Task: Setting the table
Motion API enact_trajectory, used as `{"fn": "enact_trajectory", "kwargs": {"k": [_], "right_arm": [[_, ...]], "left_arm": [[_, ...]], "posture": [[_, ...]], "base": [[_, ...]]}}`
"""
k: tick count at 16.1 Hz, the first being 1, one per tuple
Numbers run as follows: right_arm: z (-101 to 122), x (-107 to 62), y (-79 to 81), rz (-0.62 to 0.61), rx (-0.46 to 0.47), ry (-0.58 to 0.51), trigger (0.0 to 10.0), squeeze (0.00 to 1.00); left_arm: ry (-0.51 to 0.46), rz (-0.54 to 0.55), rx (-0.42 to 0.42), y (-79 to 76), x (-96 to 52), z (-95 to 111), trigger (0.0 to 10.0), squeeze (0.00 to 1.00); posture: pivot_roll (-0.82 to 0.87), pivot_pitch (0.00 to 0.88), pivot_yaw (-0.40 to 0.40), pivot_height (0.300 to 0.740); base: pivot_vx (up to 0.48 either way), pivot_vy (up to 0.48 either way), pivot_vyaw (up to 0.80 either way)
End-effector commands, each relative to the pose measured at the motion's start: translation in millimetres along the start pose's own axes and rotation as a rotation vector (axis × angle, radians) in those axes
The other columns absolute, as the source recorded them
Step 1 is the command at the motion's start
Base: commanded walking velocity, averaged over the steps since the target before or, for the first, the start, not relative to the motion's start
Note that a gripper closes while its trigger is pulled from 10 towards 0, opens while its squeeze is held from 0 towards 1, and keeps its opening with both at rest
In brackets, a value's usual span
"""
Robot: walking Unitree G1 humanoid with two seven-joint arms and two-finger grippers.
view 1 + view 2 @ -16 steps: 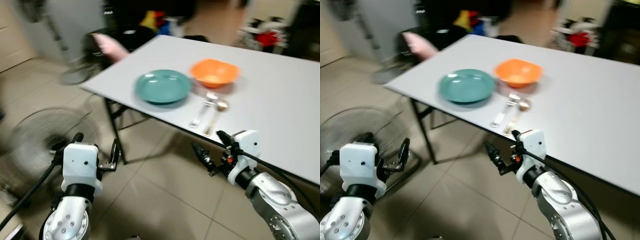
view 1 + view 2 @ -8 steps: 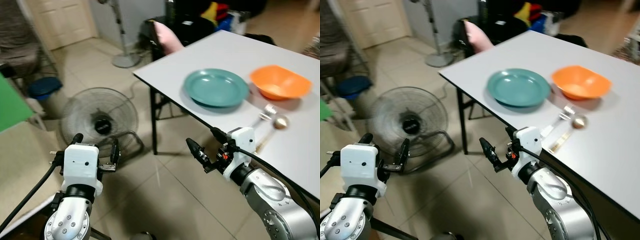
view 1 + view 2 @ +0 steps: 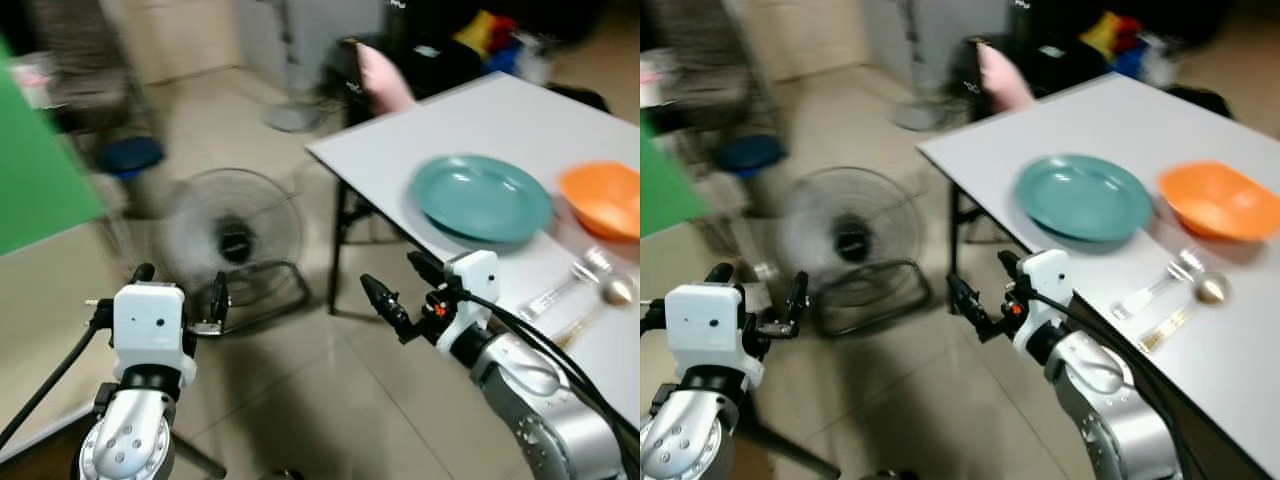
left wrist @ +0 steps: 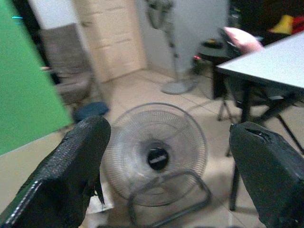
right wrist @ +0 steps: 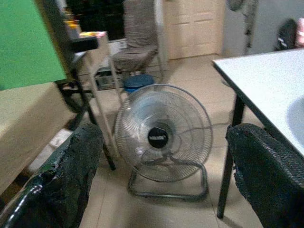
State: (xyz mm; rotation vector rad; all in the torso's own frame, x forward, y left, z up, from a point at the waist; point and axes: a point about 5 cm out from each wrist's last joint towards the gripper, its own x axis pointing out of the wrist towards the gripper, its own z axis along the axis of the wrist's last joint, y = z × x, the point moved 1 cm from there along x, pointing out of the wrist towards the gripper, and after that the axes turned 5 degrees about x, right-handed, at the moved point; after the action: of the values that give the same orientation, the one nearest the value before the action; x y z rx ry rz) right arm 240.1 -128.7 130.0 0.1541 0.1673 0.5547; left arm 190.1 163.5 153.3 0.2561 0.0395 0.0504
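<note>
Both hands, left (image 4: 164, 175) and right (image 5: 161, 175), gape empty beside the table's (image 3: 1090, 130) bare teal plate (image 3: 1083, 196) and orange bowl (image 3: 1220, 199).

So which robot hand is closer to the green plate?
The right one. The right gripper hangs just off the table's near edge, a little short of the green plate. The left gripper is far off on the other side, out over the floor.
</note>
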Motion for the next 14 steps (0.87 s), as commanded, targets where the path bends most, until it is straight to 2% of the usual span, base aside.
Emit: {"fn": "enact_trajectory", "kwargs": {"k": [1,5,6,7,8,12,14], "right_arm": [[1.9,-0.9,-1.8,-0.004,-0.008,-0.004,10.0,1.0],[1.7,0.9,0.3,0.021,-0.009,0.0,10.0,1.0],[1.8,2.6,1.3,0.029,-0.006,0.0,10.0,1.0],[1.9,3.3,1.9,0.036,-0.003,-0.001,10.0,1.0],[1.6,3.5,2.5,0.039,0.001,-0.001,10.0,1.0],[0.7,5.4,5.9,0.064,0.013,-0.003,10.0,1.0],[1.0,6.0,6.3,0.063,0.013,-0.006,10.0,1.0]], "left_arm": [[-0.004,-0.005,-0.002,-0.7,-2.3,0.9,10.0,1.0],[-0.006,0.007,0.016,0.9,-3.2,1.0,10.0,1.0],[-0.012,0.016,0.029,2.0,-4.0,1.8,10.0,0.81],[-0.021,0.022,0.033,2.3,-4.9,3.2,10.0,0.04],[-0.025,0.021,0.028,2.0,-5.7,4.1,10.0,0.0],[-0.022,-0.001,0.031,-0.3,-6.7,3.7,10.0,0.0],[-0.045,-0.009,0.068,0.1,-6.7,5.4,10.0,0.0]], "posture": [[-0.03,0.0,0.058,0.74],[-0.02,0.0,0.054,0.74],[-0.02,0.0,0.054,0.74],[-0.01,0.0,0.043,0.74],[-0.01,0.0,0.041,0.74],[0.0,0.0,0.042,0.74],[0.0,0.0,0.043,0.74]], "base": [[0.0,0.0,0.8],[0.0,0.0,0.8],[0.0,0.0,0.79],[0.0,0.0,0.79],[0.0,0.0,0.79],[0.0,0.0,0.79],[0.0,0.0,0.79]]}}
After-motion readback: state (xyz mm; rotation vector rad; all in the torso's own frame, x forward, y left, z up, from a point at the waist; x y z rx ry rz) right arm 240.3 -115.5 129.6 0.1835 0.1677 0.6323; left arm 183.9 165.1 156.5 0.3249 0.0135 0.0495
